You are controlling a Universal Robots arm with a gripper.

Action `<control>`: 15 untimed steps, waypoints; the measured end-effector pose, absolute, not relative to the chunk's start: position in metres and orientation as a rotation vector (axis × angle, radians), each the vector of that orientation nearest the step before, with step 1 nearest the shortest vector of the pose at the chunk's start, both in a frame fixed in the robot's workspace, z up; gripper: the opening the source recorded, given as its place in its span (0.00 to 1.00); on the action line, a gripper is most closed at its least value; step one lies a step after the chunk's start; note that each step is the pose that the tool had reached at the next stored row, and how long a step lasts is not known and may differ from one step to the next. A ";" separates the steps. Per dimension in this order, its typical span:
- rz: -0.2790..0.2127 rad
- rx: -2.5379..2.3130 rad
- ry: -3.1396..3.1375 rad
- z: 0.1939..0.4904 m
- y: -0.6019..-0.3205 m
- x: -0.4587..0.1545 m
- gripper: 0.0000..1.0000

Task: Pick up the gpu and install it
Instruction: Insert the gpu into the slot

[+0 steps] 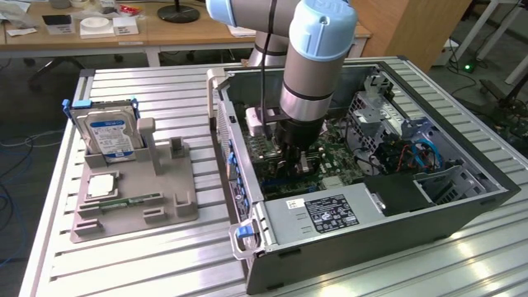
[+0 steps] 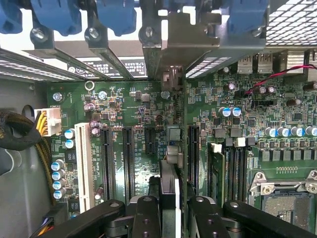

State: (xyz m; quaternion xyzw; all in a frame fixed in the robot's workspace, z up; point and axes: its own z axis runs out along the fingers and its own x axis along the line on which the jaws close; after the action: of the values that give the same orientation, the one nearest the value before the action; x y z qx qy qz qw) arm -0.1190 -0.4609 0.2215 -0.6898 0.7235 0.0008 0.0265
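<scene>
Jaws are clamped on the gpu (image 2: 170,198), pinching it by its top edge so the card hangs edge-down between the two black fingers (image 2: 146,218), which makes sense since that keeps the connector edge free to drop into a slot. From the wrist view the card looks super thin, basically a dark sliver seen edge-on with a greyish strip running along it, and its pale metal bracket (image 2: 171,54) sits up at the far end against the case's rear slot openings. It lines up with one of the long black expansion slots (image 2: 193,148) on the green motherboard (image 2: 138,109), but I honestly can't tell whether it's fully seated or just resting over the slot. Further out, in the exterior view, the gripper (image 1: 290,162) is reaching straight down into the open computer case (image 1: 371,247) lying on its side, arm vertical, probably to push in squarely. Well off toward the exterior view's left, the grey parts holder (image 1: 136,204) has the silver hard drive (image 1: 111,136) standing in it.
</scene>
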 end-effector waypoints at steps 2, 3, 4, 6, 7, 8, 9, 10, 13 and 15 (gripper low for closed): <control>0.003 -2.131 2.235 0.221 -0.461 -0.119 0.28; 0.003 -2.131 2.235 0.221 -0.461 -0.119 0.28; 0.003 -2.131 2.235 0.221 -0.461 -0.119 0.28; 0.003 -2.131 2.235 0.222 -0.461 -0.119 0.28; 0.003 -2.131 2.235 0.222 -0.461 -0.119 0.28; 0.003 -2.131 2.235 0.222 -0.461 -0.119 0.28; 0.002 -2.131 2.235 0.222 -0.461 -0.119 0.28; 0.002 -2.131 2.235 0.222 -0.461 -0.119 0.28; -0.001 -2.130 2.233 0.222 -0.461 -0.120 0.28; -0.003 -2.130 2.232 0.222 -0.461 -0.121 0.28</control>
State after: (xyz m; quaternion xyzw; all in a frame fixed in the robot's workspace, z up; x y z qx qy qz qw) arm -0.1207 -0.4609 0.2218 -0.6900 0.7233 -0.0008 0.0282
